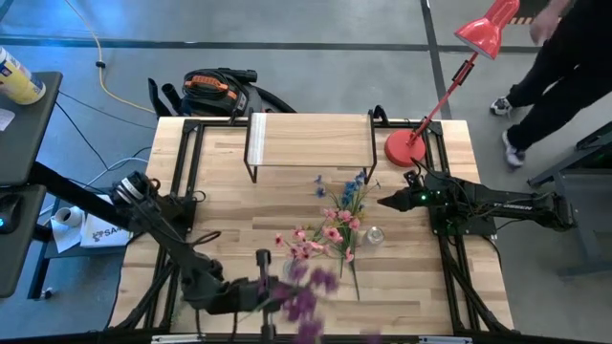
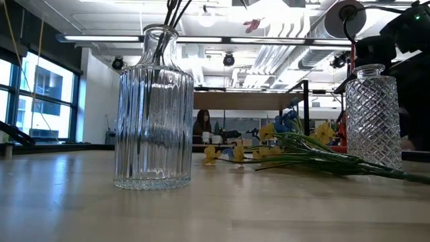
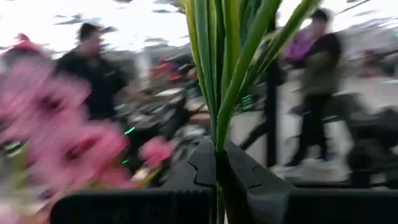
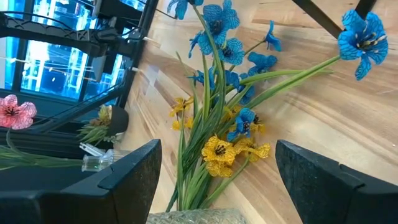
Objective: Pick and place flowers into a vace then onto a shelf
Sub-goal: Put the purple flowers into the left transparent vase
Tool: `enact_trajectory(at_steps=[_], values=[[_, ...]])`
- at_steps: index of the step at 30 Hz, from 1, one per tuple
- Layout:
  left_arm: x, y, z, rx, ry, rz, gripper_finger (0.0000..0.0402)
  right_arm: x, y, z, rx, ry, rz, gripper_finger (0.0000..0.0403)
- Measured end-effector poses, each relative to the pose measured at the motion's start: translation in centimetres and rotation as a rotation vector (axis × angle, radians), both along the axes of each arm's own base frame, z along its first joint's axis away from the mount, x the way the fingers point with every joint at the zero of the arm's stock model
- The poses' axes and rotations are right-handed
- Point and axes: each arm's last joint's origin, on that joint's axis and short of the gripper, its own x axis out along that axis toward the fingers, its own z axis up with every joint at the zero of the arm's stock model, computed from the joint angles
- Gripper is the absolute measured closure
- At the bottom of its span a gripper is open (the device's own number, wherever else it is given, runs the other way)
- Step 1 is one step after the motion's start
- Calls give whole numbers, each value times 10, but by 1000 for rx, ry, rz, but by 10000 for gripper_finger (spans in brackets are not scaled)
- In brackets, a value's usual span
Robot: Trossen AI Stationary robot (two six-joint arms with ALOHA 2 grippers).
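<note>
One flower bunch (image 3: 230, 81) clamped in left end effector (image 3: 217, 168).

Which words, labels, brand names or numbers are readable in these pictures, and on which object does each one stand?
"SA": start of a dark print on a white sheet on the floor left of the table; the rest is too small to read.
Yellow and white container on the side desk: has print, too small to read.
Nothing else readable.

Bright overhead light; left wrist view motion-blurred.
</note>
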Motion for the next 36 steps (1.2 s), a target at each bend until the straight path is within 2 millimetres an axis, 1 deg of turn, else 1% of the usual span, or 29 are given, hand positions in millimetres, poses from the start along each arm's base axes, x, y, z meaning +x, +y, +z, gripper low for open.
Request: enact_trajectory(at_steps=[4,8,14,17,23,26,31,36], values=[[-3,4,-22,-66,32,44,364,0,0,0,0,0,0,98],[-10,5,-29,-117,-8,54,364,0,0,0,0,0,0,98],[-30,-3,-42,-98,36,148,364,0,0,0,-2,1,-8,98],[-34,-4,-48,-113,45,164,362,0,0,0,-3,1,-12,98],[-23,9,-56,-93,58,206,364,0,0,0,19,0,-23,98],[-19,15,-63,-83,63,196,364,0,0,0,33,-1,-29,98],[-19,22,-75,-88,78,207,364,0,0,0,44,-2,-35,98],[-18,24,-78,-81,81,216,364,0,0,0,44,-2,-36,98]])
